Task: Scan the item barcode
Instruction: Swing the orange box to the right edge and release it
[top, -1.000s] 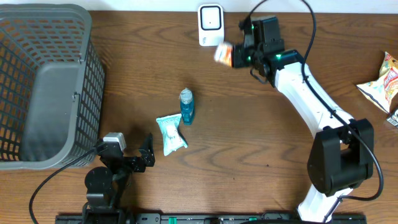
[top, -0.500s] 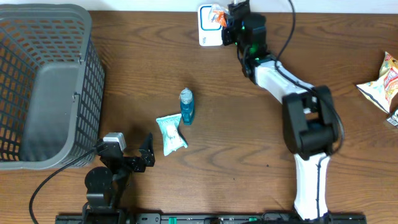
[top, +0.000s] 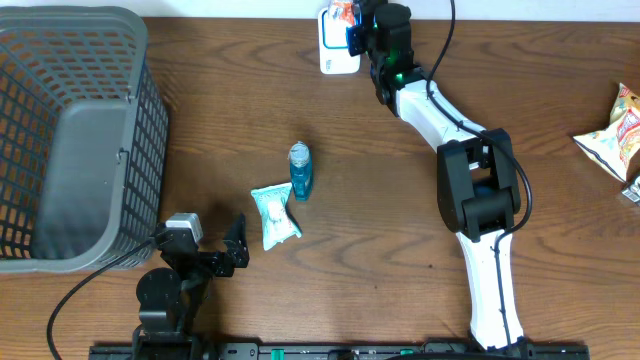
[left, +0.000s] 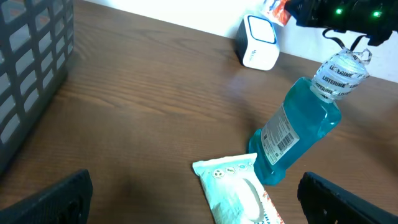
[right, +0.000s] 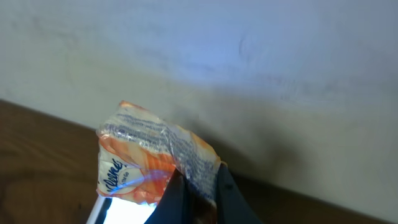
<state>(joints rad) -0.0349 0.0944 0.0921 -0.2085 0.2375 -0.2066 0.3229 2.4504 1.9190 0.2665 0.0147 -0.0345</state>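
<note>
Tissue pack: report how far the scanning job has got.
Done: the right gripper is shut on the tissue pack, picked up. In hand: holding it at the scanner; whether it has registered can't be seen. Left: the mouthwash bottle and wipes pack lie on the table, untouched; the left gripper sits open.
</note>
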